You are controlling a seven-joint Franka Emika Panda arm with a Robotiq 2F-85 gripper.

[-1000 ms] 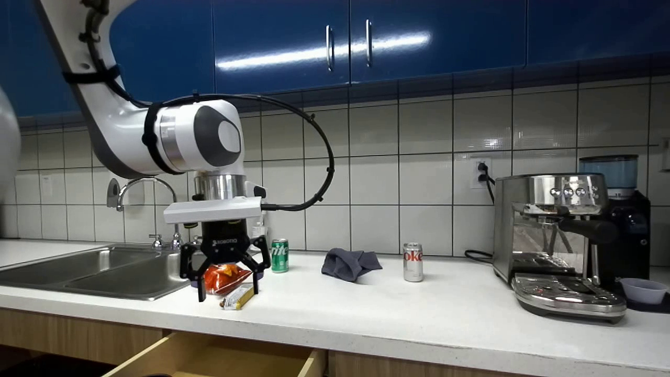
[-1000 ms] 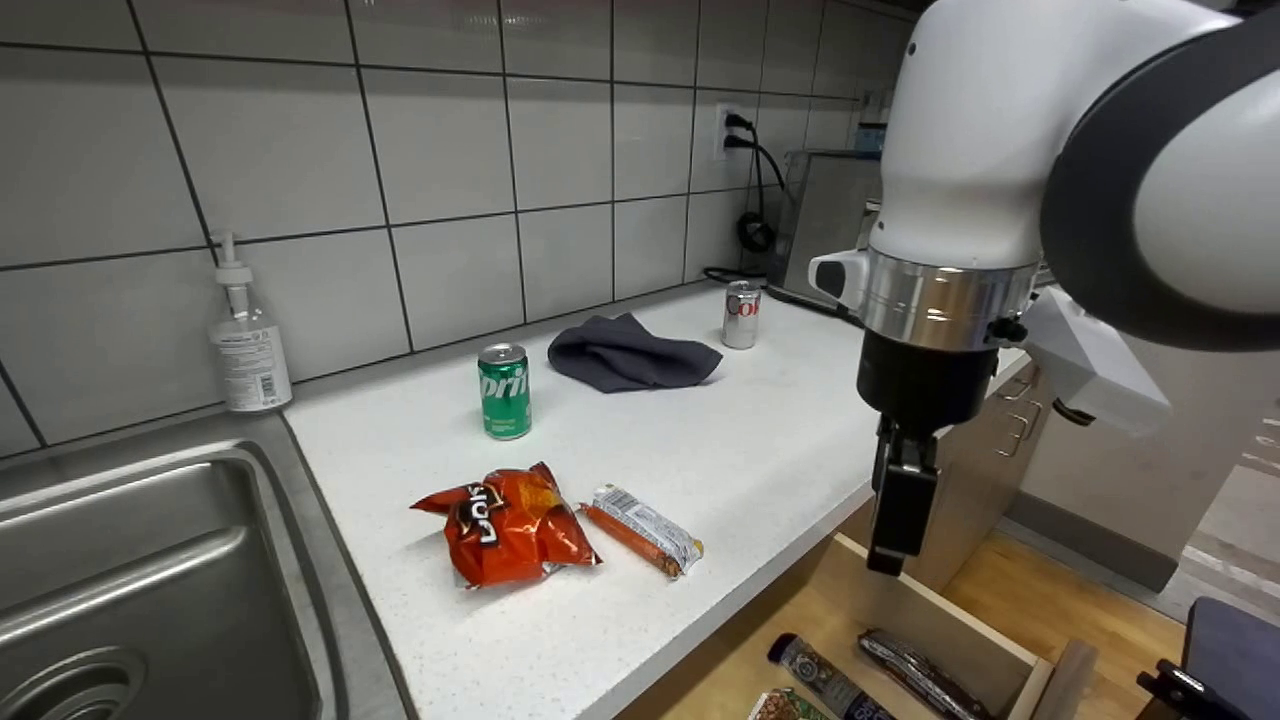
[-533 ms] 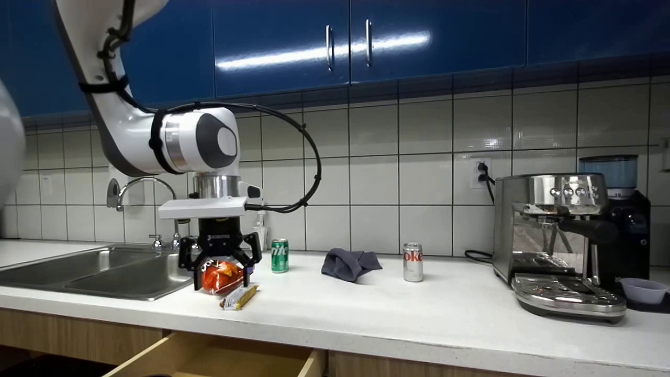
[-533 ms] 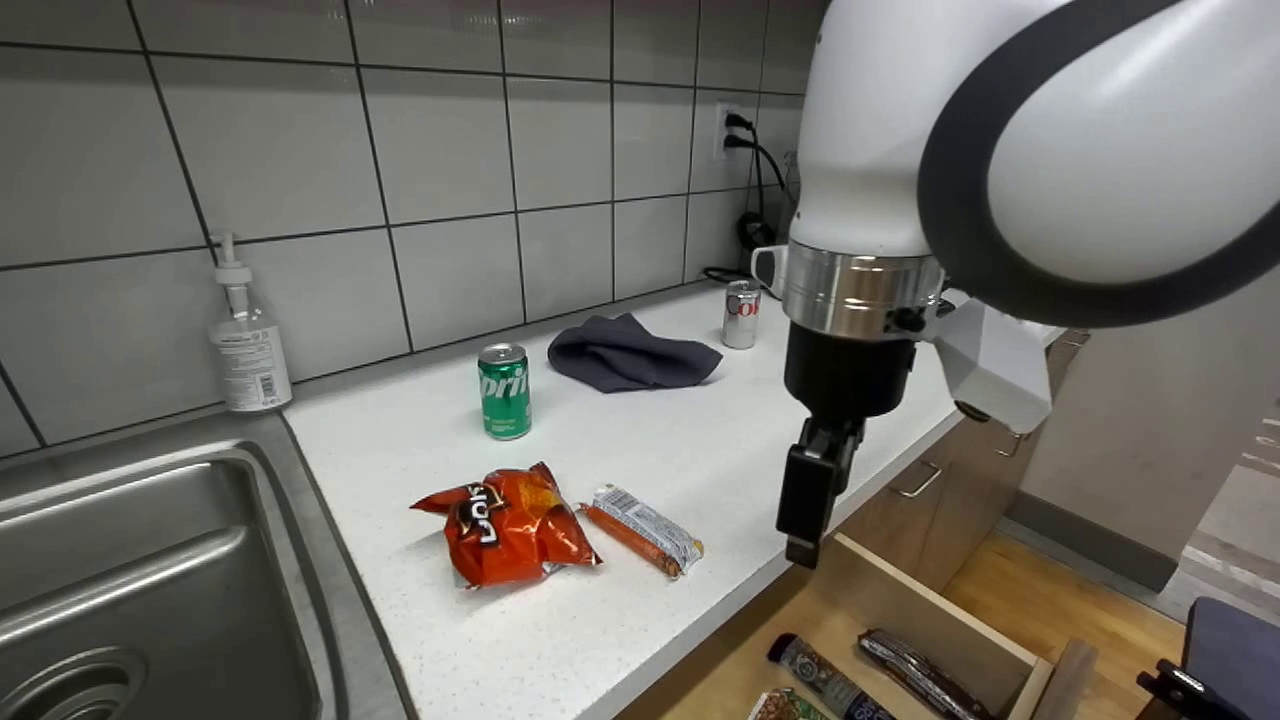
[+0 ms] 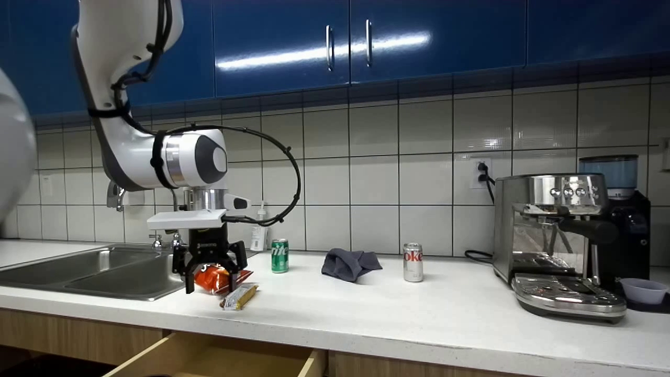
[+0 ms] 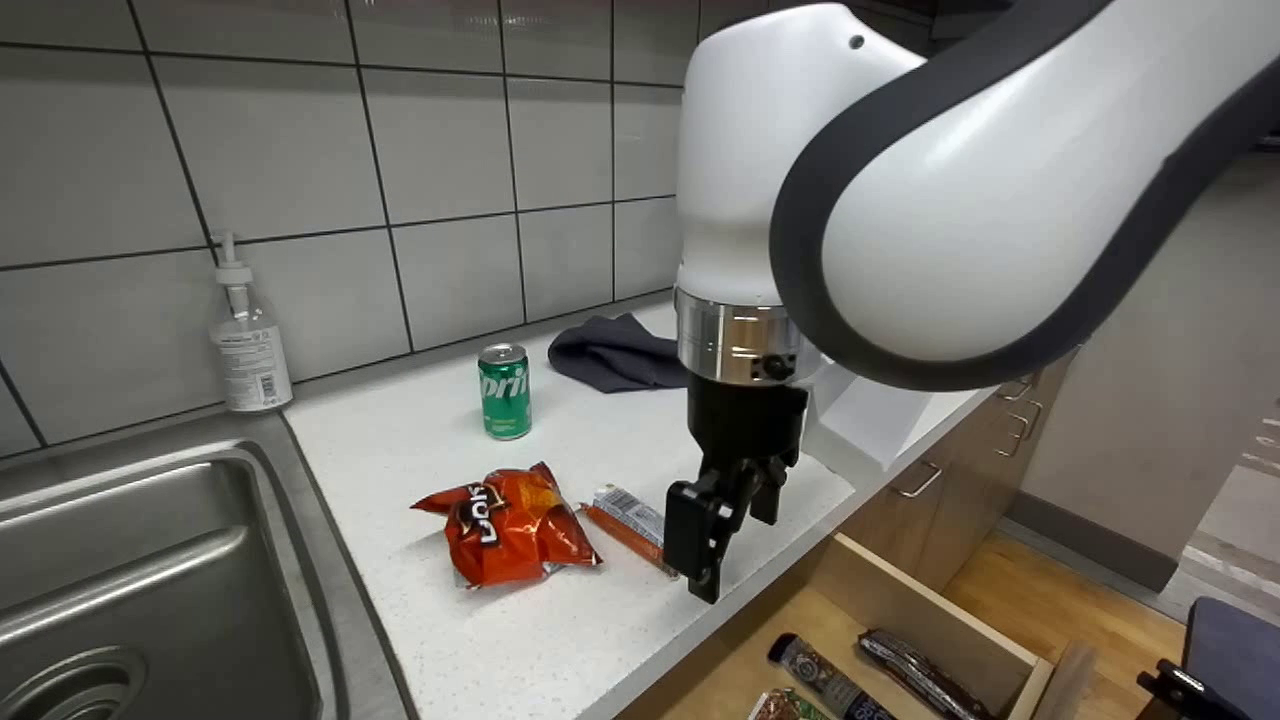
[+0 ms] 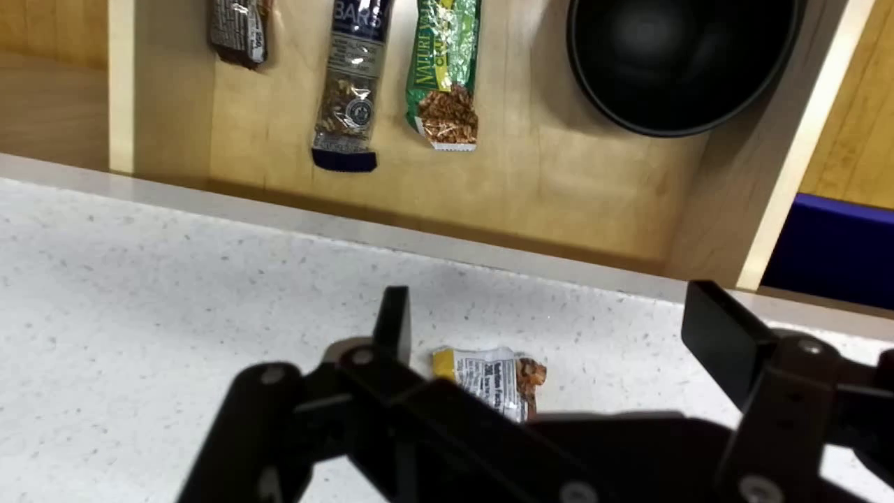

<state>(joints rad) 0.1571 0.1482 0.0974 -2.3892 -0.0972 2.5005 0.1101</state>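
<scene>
Drawing nearer to the snack bar over the last second, our gripper now hangs near and above it with fingers spread wide and holding nothing. We judge it roughly lined up with that bar, which rests on the counter. Just past the counter's edge from the snack bar, we see the pulled-out drawer holding three wrapped bars and a black bowl; well apart from the bar is the sink.
</scene>
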